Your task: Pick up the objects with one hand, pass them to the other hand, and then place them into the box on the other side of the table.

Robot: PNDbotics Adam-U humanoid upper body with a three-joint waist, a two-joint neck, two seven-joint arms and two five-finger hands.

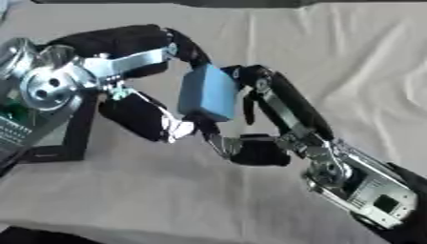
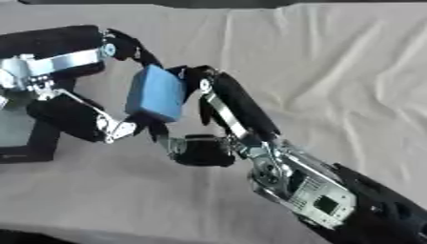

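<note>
Between both hands, above the cloth-covered table (image 2: 333,57): blue block (image 1: 207,93).
Left hand (image 1: 142,114) and right hand (image 2: 221,114) each pinch it, fingers curled; black box (image 1: 71,138) beneath left wrist.

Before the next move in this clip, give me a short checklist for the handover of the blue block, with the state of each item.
1. Blue block is off the table, between both hands: ok.
2. Left hand has fingers curled on the block: ok.
3. Right hand has fingers on the block's other side: ok.
4. Which hand now carries the block: cannot tell.
5. Box at the left edge is in view, partly hidden by the left arm: ok.
6. Room inside the box for the block: cannot tell.
</note>
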